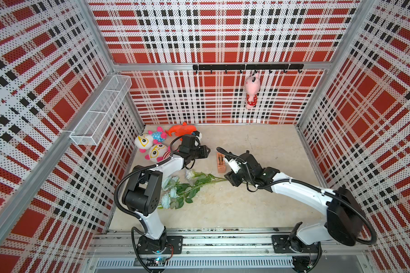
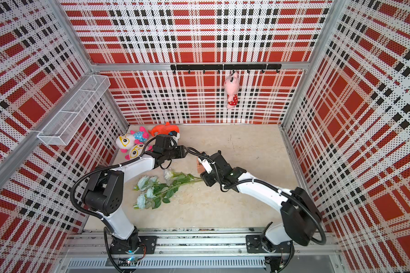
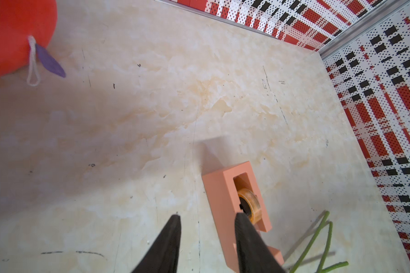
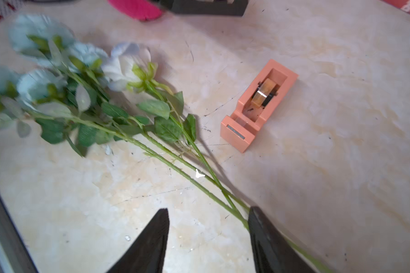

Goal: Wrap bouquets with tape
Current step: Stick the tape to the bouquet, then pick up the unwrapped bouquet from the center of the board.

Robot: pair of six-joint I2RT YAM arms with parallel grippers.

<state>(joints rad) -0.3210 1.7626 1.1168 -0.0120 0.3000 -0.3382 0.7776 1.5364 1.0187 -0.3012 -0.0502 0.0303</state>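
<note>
The rose bouquet (image 4: 115,111) lies stem-ends at your right pincer (image 4: 208,210), jaws apart, empty; blooms point away from it.

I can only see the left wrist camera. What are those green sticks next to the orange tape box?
Observer: Stems of a bunch of pale blue-white artificial roses with green leaves, lying flat on the table.
Operator: Is the other arm holding them?
Observer: No. The right gripper has its black fingers open; the stems lie loose beside one finger.
Operator: Anything on the walls?
Observer: A pink plush toy hangs from the black hook rail.
</note>
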